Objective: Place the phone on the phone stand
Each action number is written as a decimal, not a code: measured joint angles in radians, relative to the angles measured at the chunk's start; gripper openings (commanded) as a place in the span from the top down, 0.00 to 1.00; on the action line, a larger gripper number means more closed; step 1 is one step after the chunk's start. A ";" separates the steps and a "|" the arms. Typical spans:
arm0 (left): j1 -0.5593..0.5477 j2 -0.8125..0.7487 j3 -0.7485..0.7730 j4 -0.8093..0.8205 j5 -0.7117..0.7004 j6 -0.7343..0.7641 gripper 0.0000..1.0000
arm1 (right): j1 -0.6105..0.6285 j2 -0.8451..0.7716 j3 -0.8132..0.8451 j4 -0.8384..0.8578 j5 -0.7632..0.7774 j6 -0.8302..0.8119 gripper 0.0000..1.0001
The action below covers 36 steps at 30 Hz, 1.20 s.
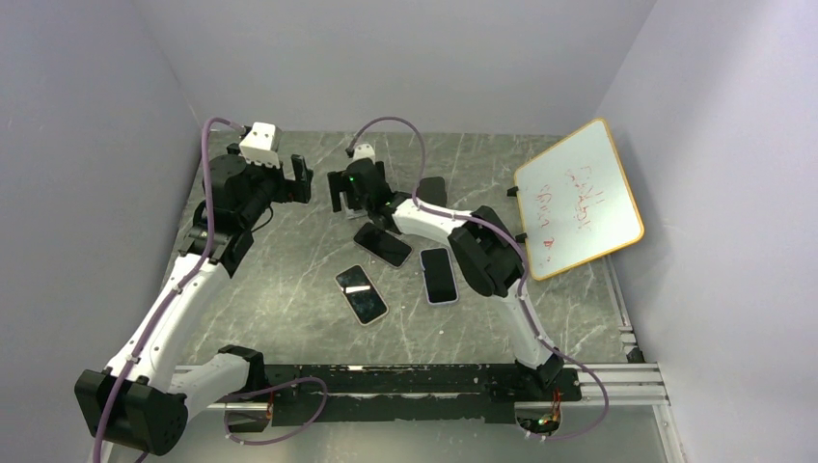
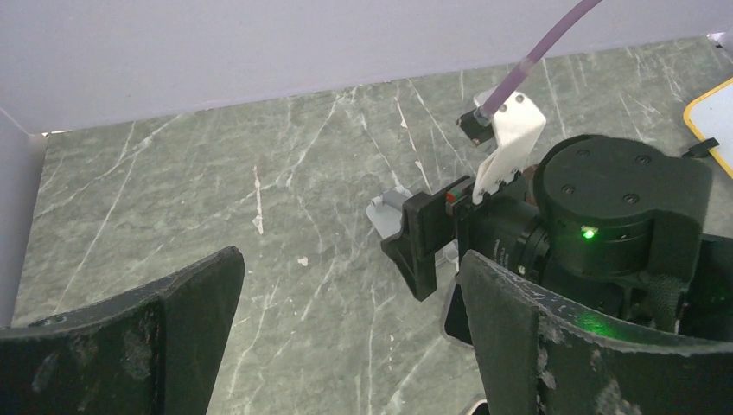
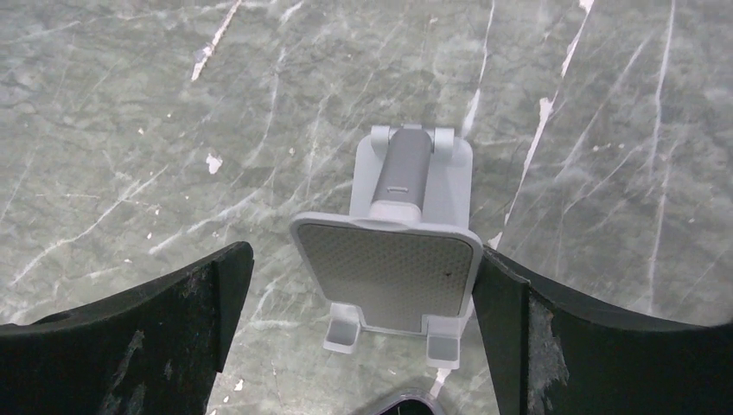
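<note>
The phone stand [image 3: 386, 259] is standing on the worktop [image 3: 130, 130] toward its 12 o'clock edge, its dotted grey plate bare and tilting back on a grey post. The right jaws are hanging over it, spread wide and grasping nothing. The plate is sitting between them, with one jaw just beside its edge and the other apart from it.

Three phones are lying flat on the worktop at about 5 o'clock from the stand. A dark phone [image 1: 383, 244] is lying nearest it, a white-edged phone [image 1: 439, 275] is lying beside the right arm [image 1: 482, 251], and a pale-cased phone [image 1: 361, 293] is lying closest to the arm bases.

The left jaws, at 9 o'clock from the stand, are also released and holding nothing, and are pointing toward the right wrist. A whiteboard [image 1: 579, 198] with red writing is leaning at the worktop's 3 o'clock side.
</note>
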State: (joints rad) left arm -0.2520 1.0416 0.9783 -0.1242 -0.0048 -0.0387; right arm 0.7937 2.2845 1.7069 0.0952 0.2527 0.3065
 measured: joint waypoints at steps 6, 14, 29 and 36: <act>0.000 0.000 0.000 0.000 0.000 -0.003 0.00 | -0.037 -0.047 0.000 0.013 -0.023 -0.046 0.00; 0.000 0.008 0.000 -0.001 0.000 -0.003 0.00 | -0.146 -0.121 -0.029 0.077 -0.090 -0.037 0.00; 0.000 0.029 0.000 -0.001 0.010 -0.004 0.00 | -0.302 -0.167 -0.190 0.076 -0.063 -0.126 0.00; 0.000 0.048 0.000 -0.001 0.021 -0.008 0.00 | -0.297 -0.230 -0.313 0.087 0.015 -0.188 0.00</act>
State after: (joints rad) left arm -0.2520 1.0893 0.9787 -0.1253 0.0162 -0.0463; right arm 0.4969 2.0541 1.3941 0.1818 0.2680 0.1188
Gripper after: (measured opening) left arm 0.996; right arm 0.997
